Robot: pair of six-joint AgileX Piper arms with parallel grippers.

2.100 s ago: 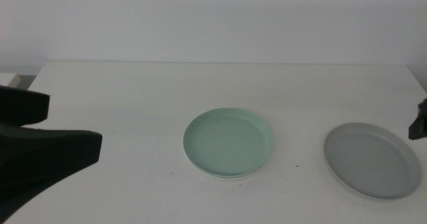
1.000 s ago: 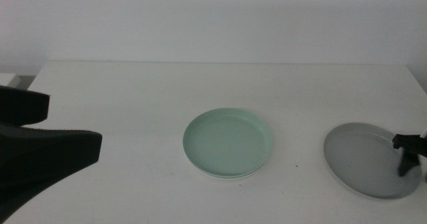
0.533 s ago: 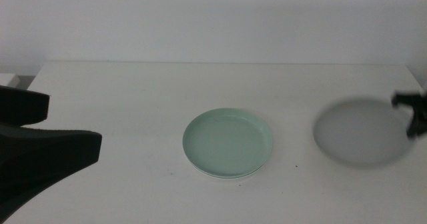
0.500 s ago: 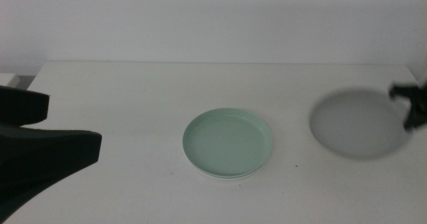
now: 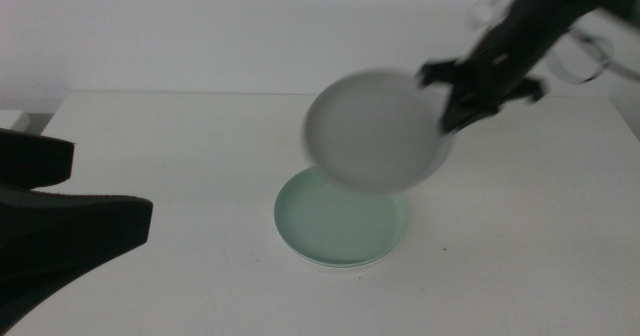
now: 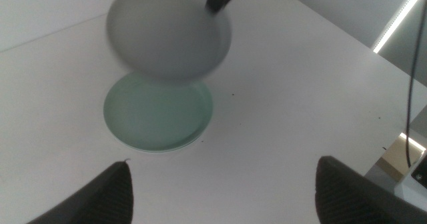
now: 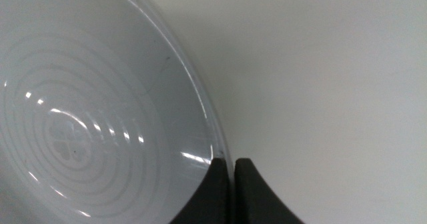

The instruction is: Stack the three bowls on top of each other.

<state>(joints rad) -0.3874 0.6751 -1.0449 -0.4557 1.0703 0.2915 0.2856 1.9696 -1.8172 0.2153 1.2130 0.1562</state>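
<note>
The grey bowl (image 5: 375,131) hangs tilted and blurred in the air, over the far side of the mint green bowl (image 5: 340,226). My right gripper (image 5: 452,104) reaches in from the upper right, shut on the grey bowl's (image 7: 87,117) rim, where the right gripper (image 7: 230,163) pinches the edge. A thin white rim (image 5: 330,266), the white bowl, shows under the green bowl's near edge. In the left wrist view the grey bowl (image 6: 170,31) floats above the green bowl (image 6: 157,114). My left gripper (image 6: 223,163) waits open at the table's left, a dark shape (image 5: 70,221) in the middle view.
The white table (image 5: 150,136) runs back to a pale wall. Its right edge (image 6: 347,34) shows in the left wrist view, with a dark cable (image 6: 408,111) and a light strip beyond it.
My right gripper has lifted the grey bowl off the table's right side and carried it up and left, over the green bowl. The left arm has not moved.
</note>
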